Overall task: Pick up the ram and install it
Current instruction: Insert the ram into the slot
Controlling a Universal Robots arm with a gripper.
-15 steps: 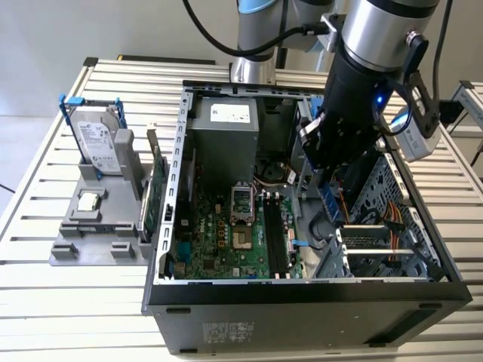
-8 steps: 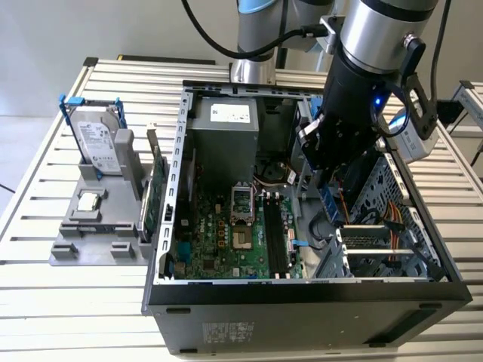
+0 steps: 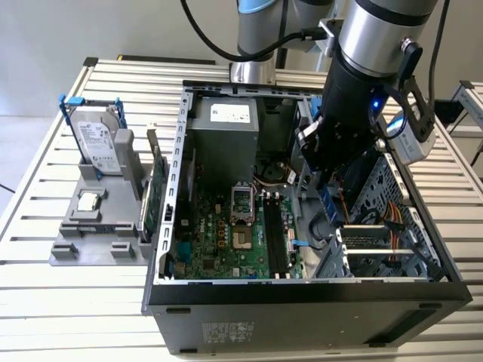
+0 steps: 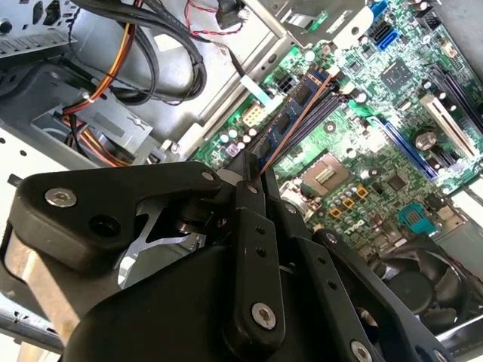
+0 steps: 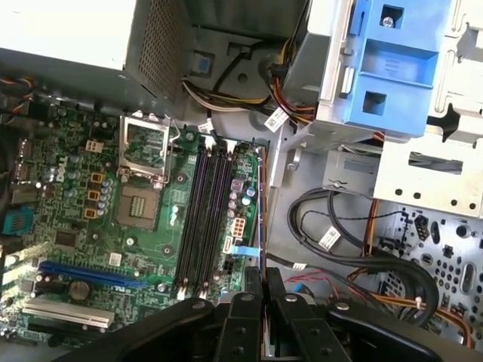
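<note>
Over motherboard (image 5: pixel 151 226), ram (image 4: pixel 290 121) edge-on, pinched between closed jaws

Ram (image 5: pixel 261 219) edge-on between closed jaws, above motherboard (image 5: pixel 68 226), beside black slots (image 5: pixel 204 219)

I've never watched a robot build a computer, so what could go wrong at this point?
The gripper pinches the ram by one end, so the thin stick might tilt or slip. It hangs over the black slots, and a slanted approach could miss them. Loose cables lie close beside the arm's path and might snag.
</note>
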